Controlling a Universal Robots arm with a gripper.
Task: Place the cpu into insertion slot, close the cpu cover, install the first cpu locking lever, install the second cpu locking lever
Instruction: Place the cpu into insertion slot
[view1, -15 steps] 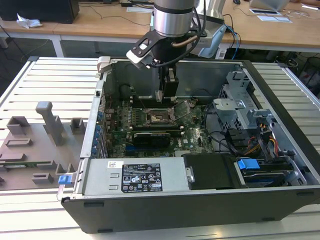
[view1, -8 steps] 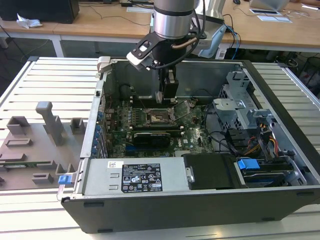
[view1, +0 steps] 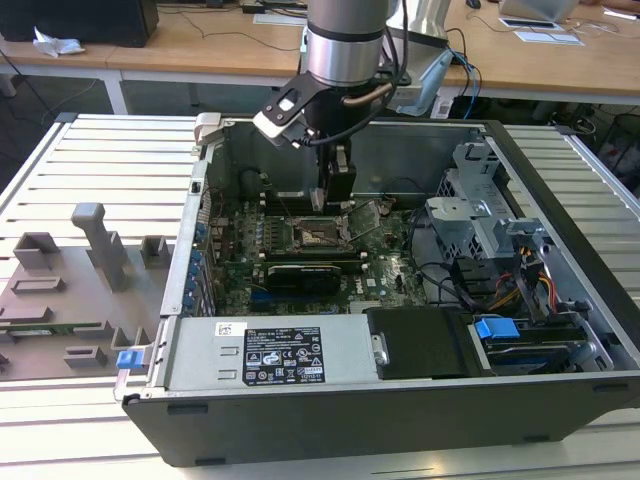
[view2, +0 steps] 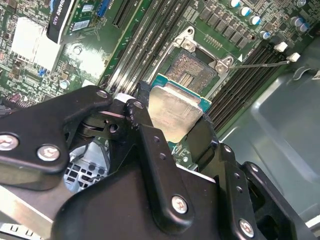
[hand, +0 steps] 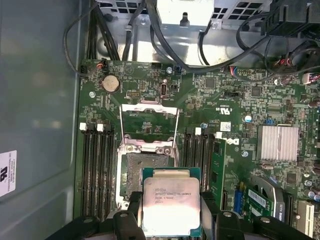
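Observation:
My gripper (view1: 337, 205) hangs inside the open computer case, just above the motherboard, shut on the cpu (hand: 171, 205). The cpu (view2: 175, 112) is a silver-topped square chip on a green base, pinched at two opposite edges by the black fingers (view2: 142, 125). It hovers beside and partly over the insertion slot (hand: 145, 167), whose dark centre is bare in both wrist views (view2: 192, 70). The cpu cover (hand: 150, 104) stands swung open on the slot's right side in the exterior view. A thin locking lever (view2: 260, 63) sticks out from the slot's corner.
Long memory slots (hand: 97, 170) flank the socket on both sides. A black card (view1: 300, 275), a finned heatsink (hand: 277, 142) and cables (hand: 200, 55) lie nearby. The power supply (view1: 270, 355) and drive cage (view1: 480, 220) crowd the case. A grey fixture (view1: 70, 290) lies outside, at the exterior view's left.

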